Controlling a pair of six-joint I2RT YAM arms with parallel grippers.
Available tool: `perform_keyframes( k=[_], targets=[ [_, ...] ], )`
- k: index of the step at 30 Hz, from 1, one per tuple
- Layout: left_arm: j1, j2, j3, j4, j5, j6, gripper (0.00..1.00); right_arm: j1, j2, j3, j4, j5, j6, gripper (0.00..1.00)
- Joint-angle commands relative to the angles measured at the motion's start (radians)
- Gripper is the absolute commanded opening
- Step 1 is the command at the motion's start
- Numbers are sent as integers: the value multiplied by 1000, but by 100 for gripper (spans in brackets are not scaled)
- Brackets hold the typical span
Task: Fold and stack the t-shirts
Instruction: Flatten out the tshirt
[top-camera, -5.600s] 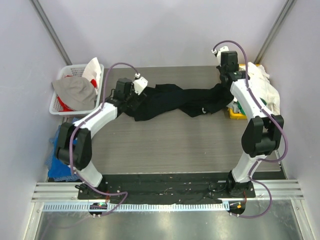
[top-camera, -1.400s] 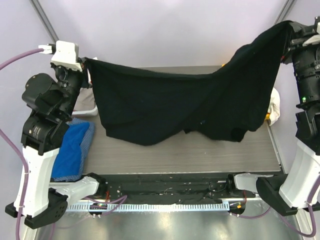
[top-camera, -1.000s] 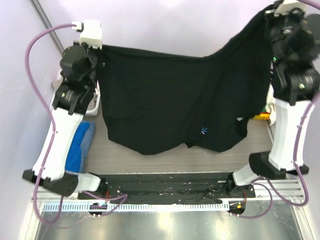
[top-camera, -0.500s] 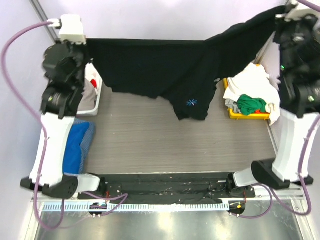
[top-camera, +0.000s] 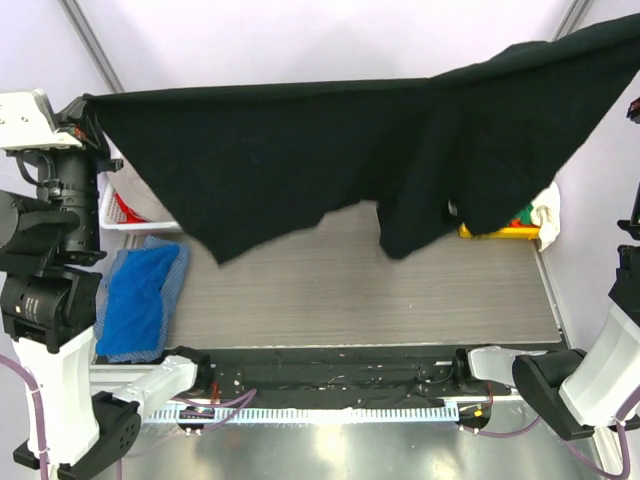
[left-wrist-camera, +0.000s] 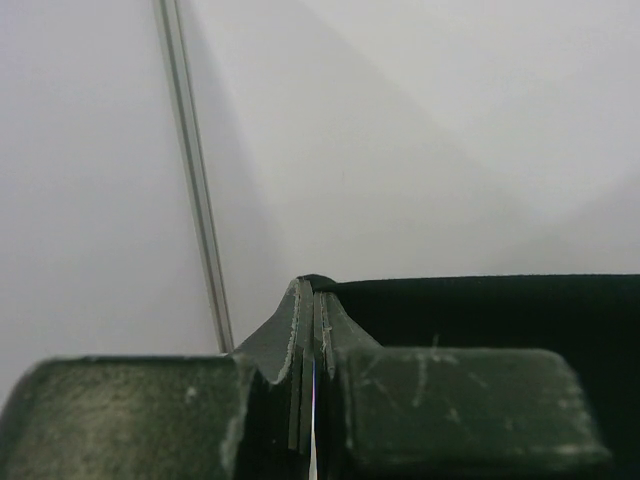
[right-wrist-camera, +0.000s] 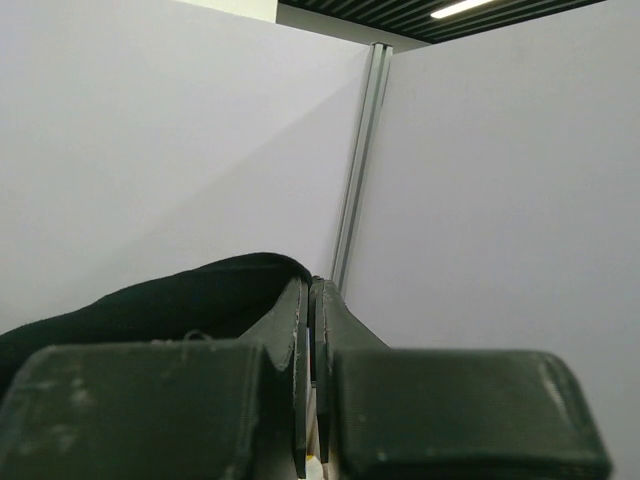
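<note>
Top external view: we have swung the black shirt (top-camera: 300, 150) higher, taut above the surface (top-camera: 400, 290), left hand (left-wrist-camera: 312, 315) and right hand (right-wrist-camera: 310, 305) clamped on its upper edge, ready for laying flat.

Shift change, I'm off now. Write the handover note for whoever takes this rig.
Left tool: shut on one edge of the black shirt, raised high at left.
Right tool: shut on the far end, high at right.
The shirt hangs spread between them over the table.
Done: shirt lifted and opened out; no fold yet.
Left: lay it flat, fold, stack. More clothes wait in the yellow bin at right, mostly hidden.
</note>
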Motion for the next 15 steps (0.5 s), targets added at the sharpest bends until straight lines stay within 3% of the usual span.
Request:
perform_keyframes(
  k=[1, 11, 15],
  targets=[
    [7, 19, 1, -9, -49, 9, 0, -5, 2, -17, 66, 84, -37, 1],
    [6, 104, -27, 101, -109, 75, 0, -7, 52, -71, 114, 134, -79, 1],
    [7, 220, -68, 164, -144, 118, 0, -5, 106, -129, 143, 156, -99, 1]
  ],
)
